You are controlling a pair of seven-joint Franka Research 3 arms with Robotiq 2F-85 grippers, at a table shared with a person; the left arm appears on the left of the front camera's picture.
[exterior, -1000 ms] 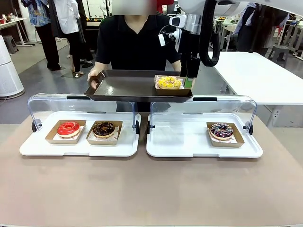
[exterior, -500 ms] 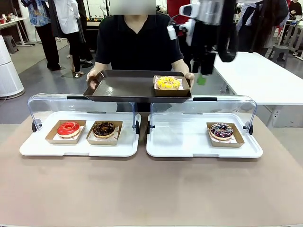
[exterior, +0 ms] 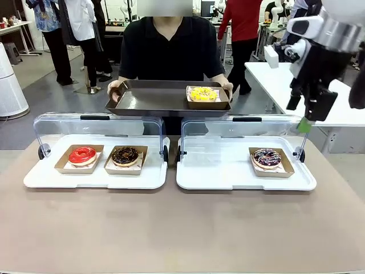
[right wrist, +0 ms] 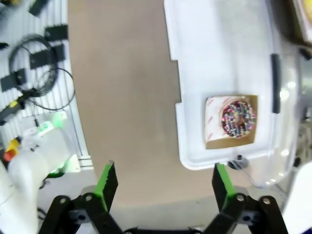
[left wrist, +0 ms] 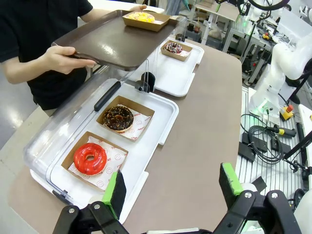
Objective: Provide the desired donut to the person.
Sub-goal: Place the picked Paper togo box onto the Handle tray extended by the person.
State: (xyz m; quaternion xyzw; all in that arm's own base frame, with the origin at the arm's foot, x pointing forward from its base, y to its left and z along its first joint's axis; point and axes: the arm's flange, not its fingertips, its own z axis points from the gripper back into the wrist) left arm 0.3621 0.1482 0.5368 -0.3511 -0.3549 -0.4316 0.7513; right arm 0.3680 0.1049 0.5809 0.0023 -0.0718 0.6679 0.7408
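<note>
The yellow donut (exterior: 203,93) sits in a shallow card box (exterior: 207,104) at the right end of the brown tray (exterior: 154,101), which the person (exterior: 168,48) holds level above the far edge of the table (exterior: 171,228), one hand (exterior: 116,89) on each short end. It looks light and soft, with a glaze that would probably smear or dent under a pad, so the box is the place to take hold: pinch one wall, or span two opposite walls, and keep it flat. The card is thin and will likely flex, so a gentle squeeze should be enough. With the box resting on the person's tray, the handover looks done or nearly so. Nearer, two white trays lie side by side with clear lids tipped back: the left tray (exterior: 57,180) carries a red donut (exterior: 82,154) in its left half and a chocolate donut (exterior: 125,154) in its right half, and the right tray (exterior: 228,178) has a sprinkled donut (exterior: 266,157) near its right edge — all in similar boxes. The right gripper (exterior: 308,114) hangs high above the right tray's far right corner, jaws wide and empty. The left gripper (left wrist: 171,187) hovers off the left tray's near left corner, also spread wide with nothing between its pads.
</note>
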